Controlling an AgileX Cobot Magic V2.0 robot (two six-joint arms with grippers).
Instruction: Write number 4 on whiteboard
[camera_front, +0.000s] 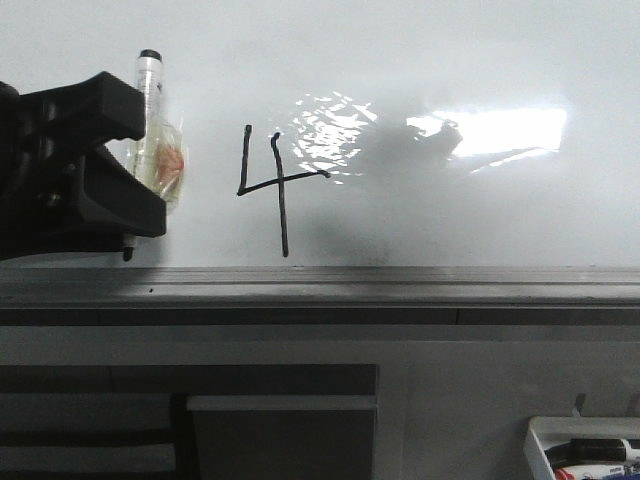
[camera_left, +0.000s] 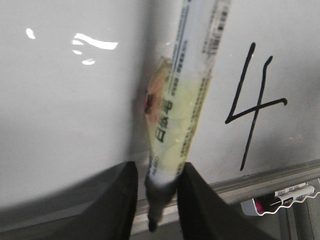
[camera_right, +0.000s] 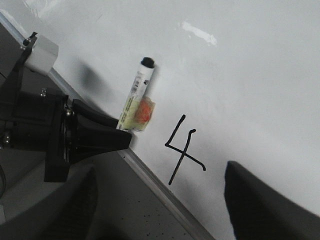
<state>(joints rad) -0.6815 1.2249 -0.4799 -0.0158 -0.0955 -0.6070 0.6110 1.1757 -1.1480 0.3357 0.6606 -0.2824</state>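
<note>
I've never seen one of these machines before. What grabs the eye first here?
A black hand-drawn number 4 stands in the middle of the glossy whiteboard, beside a bright glare patch. To its left, the left gripper holds a marker pen, its tip off the board.

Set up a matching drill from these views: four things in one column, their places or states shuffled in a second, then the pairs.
Things:
1. hand-drawn black number 4
2. white-barrelled marker pen
3. small white tray of markers
4. black left claw

Places or states:
A. below the grey rail, far right
B. shut on the pen
C. inked on the glossy whiteboard
D. held left of the digit

Pairs: 1-C, 2-D, 3-A, 4-B
</note>
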